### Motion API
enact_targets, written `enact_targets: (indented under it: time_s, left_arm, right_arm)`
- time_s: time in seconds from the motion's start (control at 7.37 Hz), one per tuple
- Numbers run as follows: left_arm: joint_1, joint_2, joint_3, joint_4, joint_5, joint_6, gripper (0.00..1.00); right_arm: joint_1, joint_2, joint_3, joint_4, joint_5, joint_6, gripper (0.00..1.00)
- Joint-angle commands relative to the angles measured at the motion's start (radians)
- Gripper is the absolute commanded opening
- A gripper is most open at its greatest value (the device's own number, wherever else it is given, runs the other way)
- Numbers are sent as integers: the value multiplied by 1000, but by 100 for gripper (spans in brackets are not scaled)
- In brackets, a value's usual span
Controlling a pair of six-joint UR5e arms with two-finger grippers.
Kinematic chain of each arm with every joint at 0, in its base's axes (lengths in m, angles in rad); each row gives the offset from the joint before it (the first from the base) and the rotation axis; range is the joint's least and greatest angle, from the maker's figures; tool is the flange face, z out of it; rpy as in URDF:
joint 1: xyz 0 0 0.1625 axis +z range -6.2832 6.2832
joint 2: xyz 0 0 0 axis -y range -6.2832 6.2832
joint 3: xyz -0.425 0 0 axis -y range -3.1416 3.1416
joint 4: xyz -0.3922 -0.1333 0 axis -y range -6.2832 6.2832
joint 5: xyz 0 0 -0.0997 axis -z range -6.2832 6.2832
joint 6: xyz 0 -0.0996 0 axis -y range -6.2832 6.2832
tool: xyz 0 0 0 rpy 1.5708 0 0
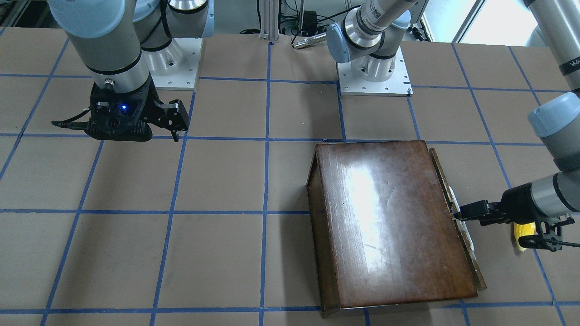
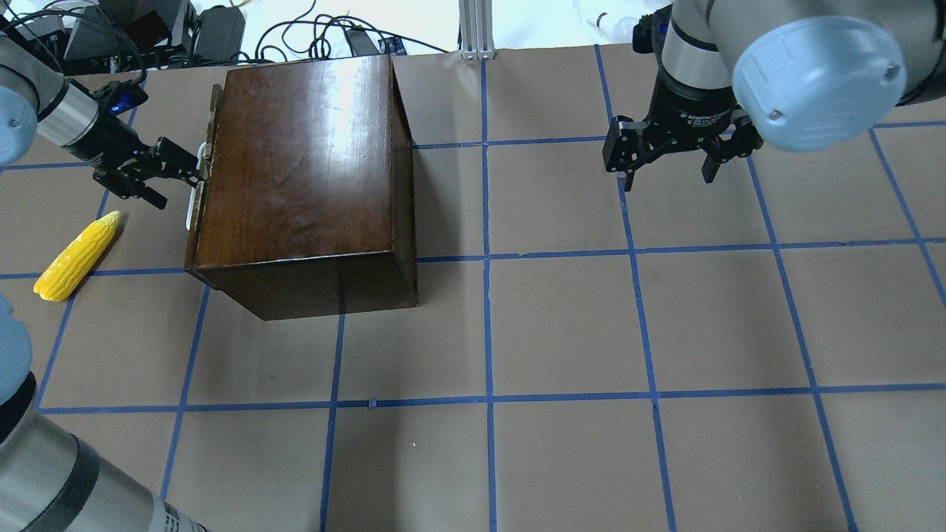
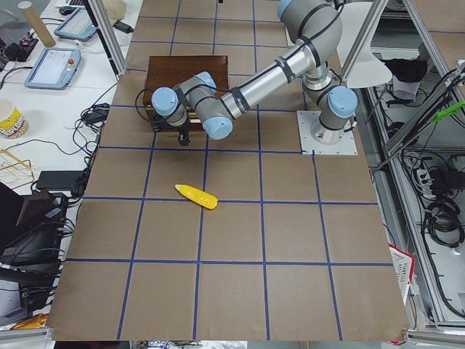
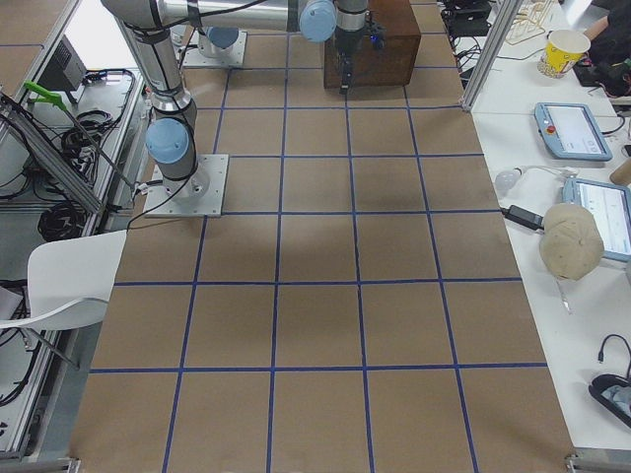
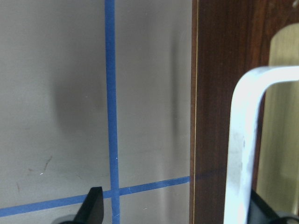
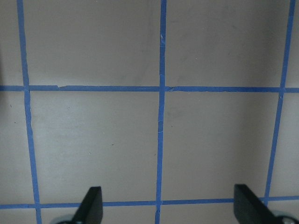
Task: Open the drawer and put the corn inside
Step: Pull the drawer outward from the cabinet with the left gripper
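The glossy dark-brown box [image 2: 303, 177] stands at the table's left. Its drawer's dark front panel [image 2: 201, 193] faces the left arm and looks closed; no pale wood shows. A white handle [image 2: 191, 210] sits on the panel and also shows in the left wrist view [image 5: 243, 140]. My left gripper [image 2: 181, 188] is open at the panel. The handle lies between its jaws, close to one finger [image 5: 264, 210]. The yellow corn [image 2: 77, 255] lies on the table beside the left gripper, apart from it. My right gripper [image 2: 669, 166] is open and empty, far to the right.
The table is brown paper with a blue tape grid [image 2: 488, 325]. Cables and equipment [image 2: 222, 33] lie beyond the far edge behind the box. The arm bases [image 1: 374, 74] stand at the robot's side. The right wrist view shows only bare table [image 6: 161, 126].
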Motion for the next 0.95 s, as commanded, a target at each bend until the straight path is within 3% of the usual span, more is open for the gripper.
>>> enact_targets:
  time_s: [0.0, 0.81]
  left_arm:
    - [3, 0, 0, 24, 17, 2, 100]
    - [6, 4, 1, 43, 104, 3, 100]
  right_arm:
    - [0, 1, 1, 1, 0, 0, 100]
    - [0, 0, 1, 1, 0, 0, 100]
